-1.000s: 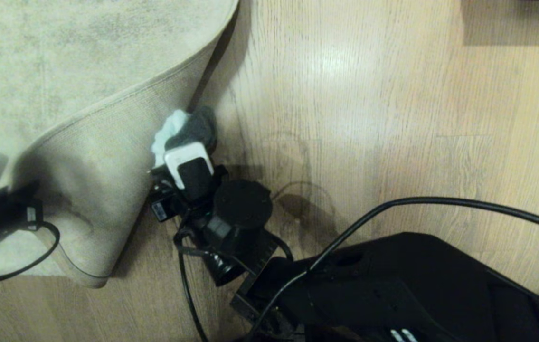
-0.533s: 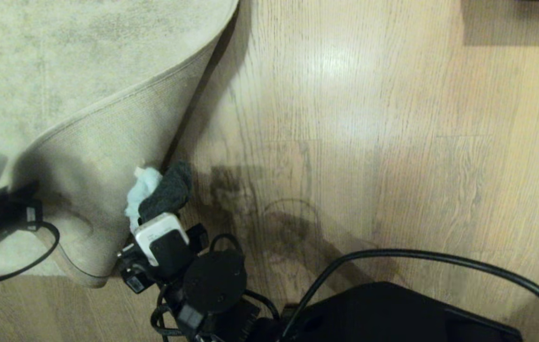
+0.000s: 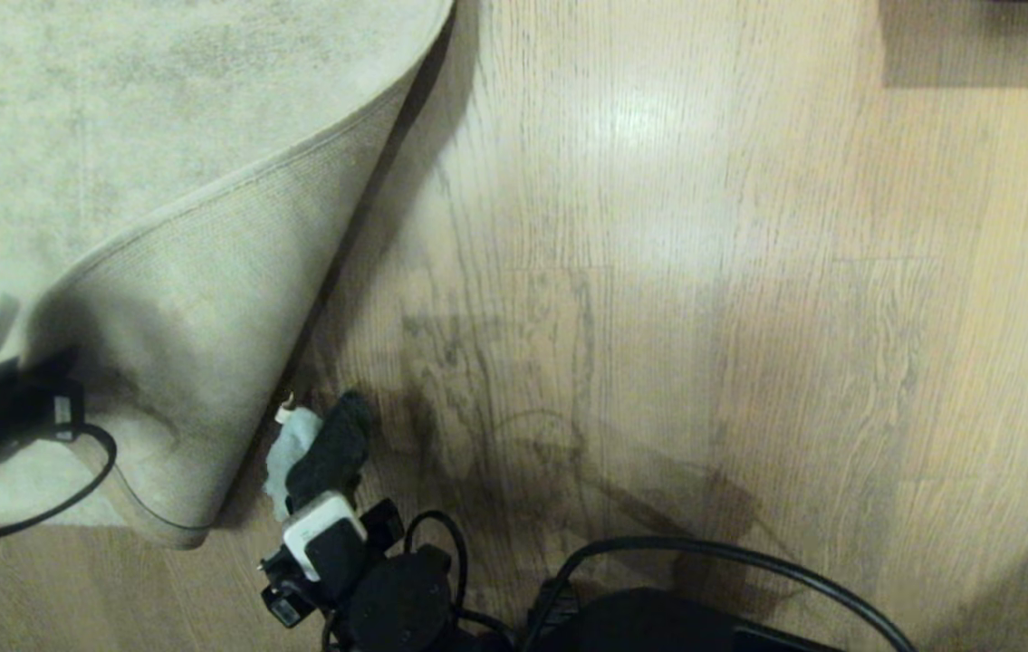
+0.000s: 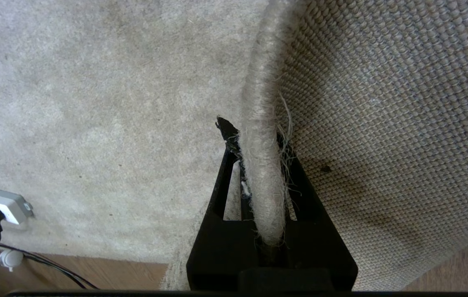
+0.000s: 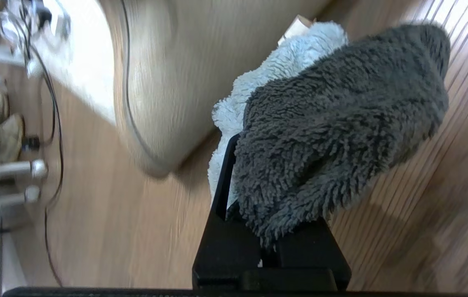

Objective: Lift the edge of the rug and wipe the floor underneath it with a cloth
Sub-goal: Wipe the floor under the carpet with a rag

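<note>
The rug edge [image 4: 260, 165] is held folded back, clamped in the left tool [image 4: 258, 173] at nine o'clock in the head view. The cloth [image 3: 319, 453] is gripped in the right tool [image 3: 319, 507] at eight o'clock, against the floor [image 3: 658, 317] beside the fold. Wiping is judged under way; lowering the rug remains.

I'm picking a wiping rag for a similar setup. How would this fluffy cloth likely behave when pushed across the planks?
Probably floppy: the cloth slumps over the right gripper rather than holding a shape. Its long shaggy pile suggests it is light and compressible. On the glossy floor it would likely glide, though it may bunch against the raised rug edge.
</note>
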